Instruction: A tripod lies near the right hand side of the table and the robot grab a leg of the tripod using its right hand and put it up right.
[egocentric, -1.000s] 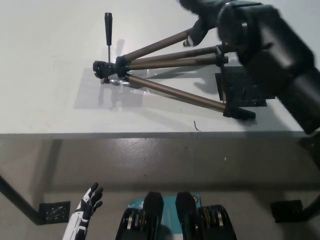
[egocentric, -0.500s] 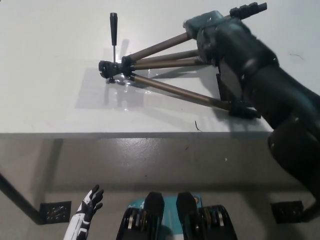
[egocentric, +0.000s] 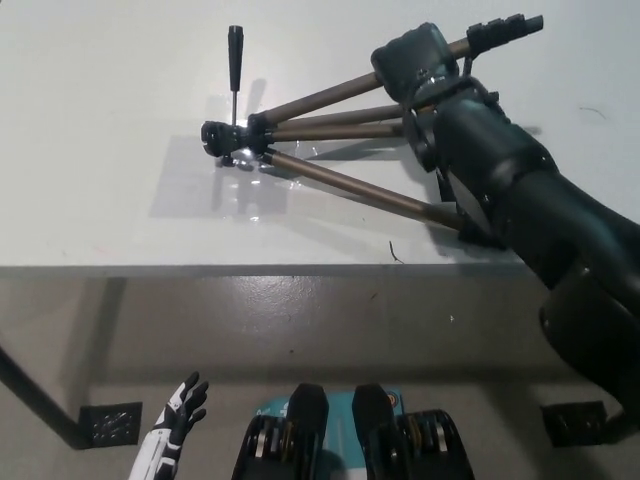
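Tripod is laid flat at the bench's right; its far leg is clasped by the right hand. Slippage is risked if lifted off-balance. Left hand is spread, empty, below.

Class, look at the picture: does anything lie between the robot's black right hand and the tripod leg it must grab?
Nothing visible does. The right hand is directly over the upper leg of the tripod, which lies flat on the table.

One tripod with three legs on one tabletop; two robot hands: right hand, left hand.
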